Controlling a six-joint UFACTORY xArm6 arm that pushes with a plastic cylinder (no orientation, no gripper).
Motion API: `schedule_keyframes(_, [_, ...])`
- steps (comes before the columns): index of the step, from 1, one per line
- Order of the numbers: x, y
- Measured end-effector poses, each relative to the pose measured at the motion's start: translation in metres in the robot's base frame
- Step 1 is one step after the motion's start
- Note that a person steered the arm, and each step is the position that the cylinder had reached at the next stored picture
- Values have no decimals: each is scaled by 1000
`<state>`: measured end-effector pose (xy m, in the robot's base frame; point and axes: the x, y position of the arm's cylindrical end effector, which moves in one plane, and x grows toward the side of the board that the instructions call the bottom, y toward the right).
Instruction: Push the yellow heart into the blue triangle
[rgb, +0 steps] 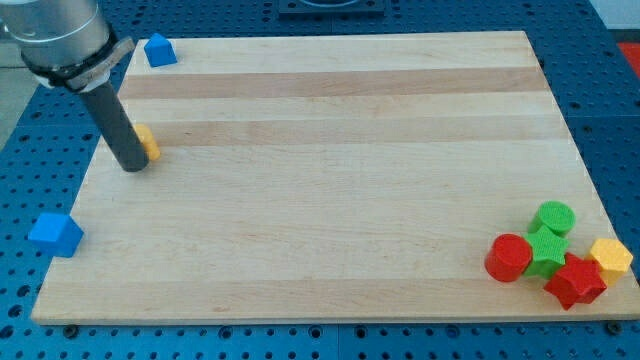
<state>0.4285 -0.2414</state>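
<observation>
We see the yellow heart (147, 142) near the surface (330, 180)'s left edge, mostly hidden behind our rod. My tip (131, 166) touches its left side, the rod leaning up-left; no hand exists to open or close. The blue triangle (159, 50) sits at the top-left corner, well apart.

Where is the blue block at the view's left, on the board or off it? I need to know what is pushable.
Mostly off. The blue block overhangs the wooden board at its left edge, largely over the blue perforated table.
</observation>
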Motion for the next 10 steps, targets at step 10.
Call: schedule_keyframes(10, [-1, 36])
